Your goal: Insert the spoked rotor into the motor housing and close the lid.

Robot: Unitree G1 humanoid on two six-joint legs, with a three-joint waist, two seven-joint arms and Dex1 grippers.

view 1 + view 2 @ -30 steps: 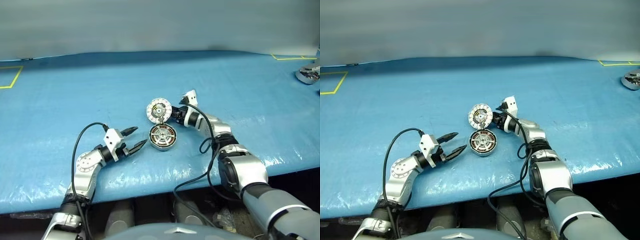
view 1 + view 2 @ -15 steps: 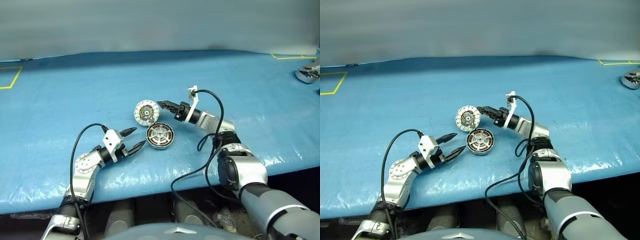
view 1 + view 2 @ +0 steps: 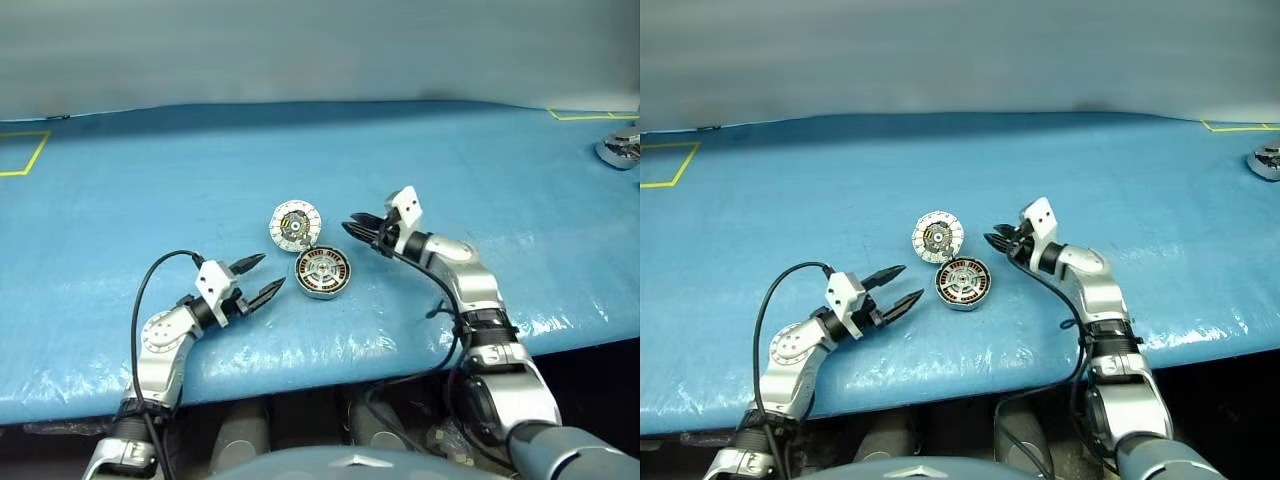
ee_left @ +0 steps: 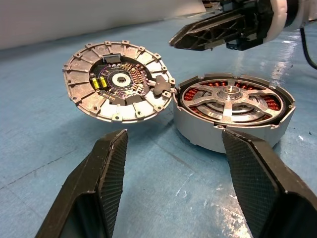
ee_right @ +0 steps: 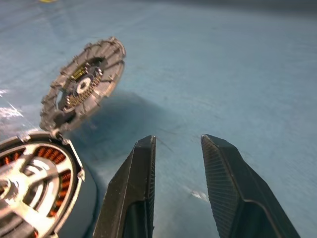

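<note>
The motor housing [image 3: 322, 273] lies on the blue sheet, a silver cup with copper windings. The spoked rotor [image 4: 224, 103] sits inside it, silver spokes and hub facing up. The lid [image 3: 295, 224] stands tilted behind the housing, its inner face with a dark centre showing, its lower edge touching the housing's rim [image 4: 161, 90]. My left gripper [image 3: 270, 272] is open just left of the housing, holding nothing. My right gripper [image 3: 350, 224] hovers to the right of the lid and clear of it, its fingers [image 5: 143, 163] a small gap apart and empty.
A silver metal part [image 3: 620, 148] lies at the far right edge. Yellow tape marks [image 3: 22, 155] sit at the back left and back right. The table's front edge [image 3: 330, 355] runs close below the housing.
My right gripper let go of the lid, drew back to the right and rolled. The lid swung a little left and stays tilted. The left gripper moved slightly left.
</note>
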